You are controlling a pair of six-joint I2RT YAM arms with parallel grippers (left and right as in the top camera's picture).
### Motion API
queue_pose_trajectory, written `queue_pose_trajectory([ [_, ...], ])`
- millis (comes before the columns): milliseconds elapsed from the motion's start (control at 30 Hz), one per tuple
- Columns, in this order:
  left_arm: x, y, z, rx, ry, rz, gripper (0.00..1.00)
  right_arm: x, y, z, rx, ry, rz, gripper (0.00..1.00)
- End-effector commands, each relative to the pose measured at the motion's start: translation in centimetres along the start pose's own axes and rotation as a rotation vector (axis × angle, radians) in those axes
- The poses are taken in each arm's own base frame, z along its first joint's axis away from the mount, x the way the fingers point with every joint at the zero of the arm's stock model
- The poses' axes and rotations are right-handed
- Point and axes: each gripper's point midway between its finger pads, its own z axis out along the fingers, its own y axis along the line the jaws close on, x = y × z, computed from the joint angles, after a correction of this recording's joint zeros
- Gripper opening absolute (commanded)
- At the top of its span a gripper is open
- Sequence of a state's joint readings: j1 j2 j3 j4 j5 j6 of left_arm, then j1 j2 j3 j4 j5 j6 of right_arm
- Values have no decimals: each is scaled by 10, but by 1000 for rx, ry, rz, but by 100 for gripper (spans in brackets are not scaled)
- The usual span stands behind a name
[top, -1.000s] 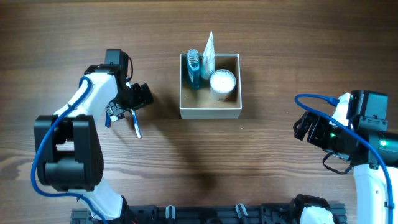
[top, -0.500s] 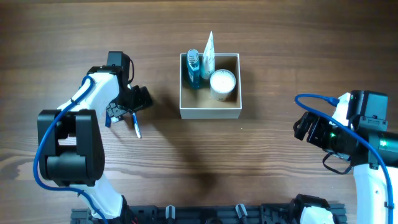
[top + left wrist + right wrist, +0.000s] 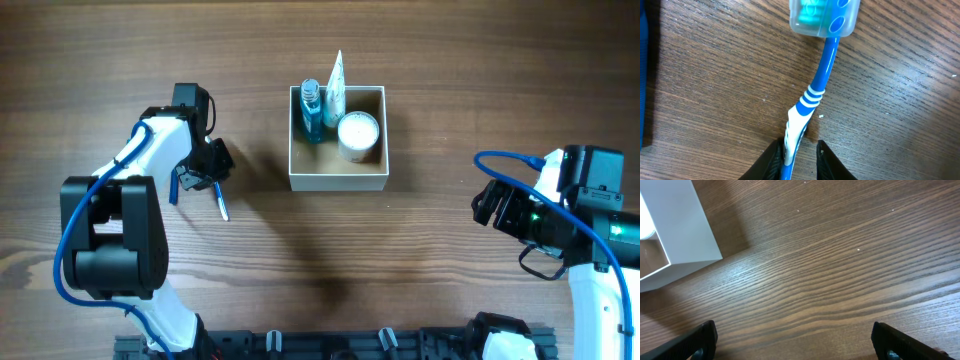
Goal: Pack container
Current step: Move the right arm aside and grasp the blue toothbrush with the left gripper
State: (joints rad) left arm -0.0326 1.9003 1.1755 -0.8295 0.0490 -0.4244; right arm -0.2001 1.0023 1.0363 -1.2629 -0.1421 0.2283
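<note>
A blue and white toothbrush [image 3: 812, 95] lies flat on the wooden table, with a clear blue cap [image 3: 824, 17] over its head at the far end. My left gripper [image 3: 797, 159] stands astride its handle with the jaws drawn narrow. The left finger touches the handle and a gap remains on the right. Overhead, the toothbrush [image 3: 219, 205] and left gripper [image 3: 205, 180] are left of the container [image 3: 337, 181], a white box that is tan inside. My right gripper [image 3: 795, 340] is open over bare wood, right of the container [image 3: 675, 230].
Inside the container stand a blue bottle [image 3: 311, 112], a white tube [image 3: 336, 85] and a round white jar [image 3: 358, 133]. Its front half shows tan floor. The right gripper [image 3: 487, 205] is near the table's right side.
The left jaws have narrowed from wide open to close around the toothbrush handle. The toothbrush stays on the table. The right arm has not moved.
</note>
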Motion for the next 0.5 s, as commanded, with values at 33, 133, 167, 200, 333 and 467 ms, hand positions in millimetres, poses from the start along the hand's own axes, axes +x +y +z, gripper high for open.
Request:
queue_pose_trajectory([
  [33,3,9,6,-40,10,-3,24,0,3,0,-17,2,-18,100],
  [133,1,17,5,-84,-4,-7,25,0,3,0,-17,3,-18,100],
  [167,1,20,5,-104,-9,-6,26,0,3,0,-18,3,-18,100],
  [200,0,23,5,-121,-13,-5,27,0,4,0,-20,4,-18,100],
  [333,0,24,5,-126,-17,-5,29,0,4,0,-20,4,-18,100],
  [467,-2,24,6,-124,-20,-5,27,0,4,0,-20,4,-18,100],
])
